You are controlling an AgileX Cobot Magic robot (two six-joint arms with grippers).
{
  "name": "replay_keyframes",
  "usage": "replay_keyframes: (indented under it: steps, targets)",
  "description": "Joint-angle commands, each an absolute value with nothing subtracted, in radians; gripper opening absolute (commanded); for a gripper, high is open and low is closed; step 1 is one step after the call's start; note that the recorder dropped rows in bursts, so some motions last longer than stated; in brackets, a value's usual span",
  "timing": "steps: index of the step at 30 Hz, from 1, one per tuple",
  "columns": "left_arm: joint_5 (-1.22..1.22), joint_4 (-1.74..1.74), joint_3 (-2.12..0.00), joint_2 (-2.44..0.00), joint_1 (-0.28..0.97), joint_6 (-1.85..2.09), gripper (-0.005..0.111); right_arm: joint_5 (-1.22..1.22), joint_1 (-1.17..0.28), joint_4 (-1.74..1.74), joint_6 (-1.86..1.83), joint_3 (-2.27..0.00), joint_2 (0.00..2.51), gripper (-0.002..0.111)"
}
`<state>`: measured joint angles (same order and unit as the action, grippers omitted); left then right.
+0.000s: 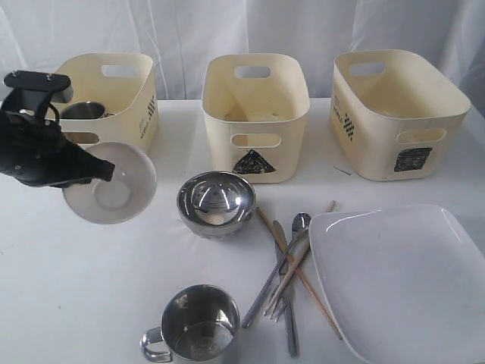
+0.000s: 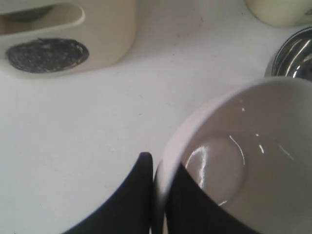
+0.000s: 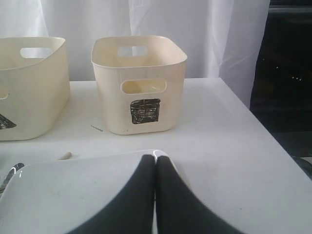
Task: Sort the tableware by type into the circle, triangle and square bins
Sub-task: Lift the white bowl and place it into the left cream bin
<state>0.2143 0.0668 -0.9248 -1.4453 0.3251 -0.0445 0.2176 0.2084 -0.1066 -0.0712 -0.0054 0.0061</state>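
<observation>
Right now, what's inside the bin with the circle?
A steel mug sits inside the circle bin. Its front wall and the arm hide the rest, so I can't tell if more is there.

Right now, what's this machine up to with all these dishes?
It is sorting tableware into marked bins. The left claw is shut on the rim of the white bowl and holds it tilted, just in front of the circle bin. One mug already sits in that bin. The steel bowl, second mug, cutlery, chopsticks and plate wait on the table. The right claw is shut, held still well above the table.
</observation>
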Motion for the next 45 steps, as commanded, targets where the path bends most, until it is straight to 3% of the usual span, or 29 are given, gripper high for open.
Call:
replay_keyframes:
  steps: [1,9,23,36,45]
  targets:
    - [0.226,0.013,-0.963,-1.36,0.322,-0.04,0.0,0.216,0.21,-0.108,-0.075,0.0,0.0,0.0]
    - [0.163,-0.087,-1.149,-1.374,0.311,-0.048,0.0,0.216,0.21,-0.108,-0.075,0.0,0.0,0.0]
    - [0.164,-0.087,-1.438,-1.659,0.129,-0.055,0.0,0.214,0.21,-0.108,-0.075,0.0,0.0,0.0]
    - [0.15,-0.087,-1.682,-2.028,0.129,-0.123,0.0,0.214,0.21,-0.108,-0.075,0.0,0.0,0.0]
    - [0.158,-0.085,-1.725,-2.099,0.129,-0.138,0.0,0.216,0.21,-0.108,-0.075,0.0,0.0,0.0]
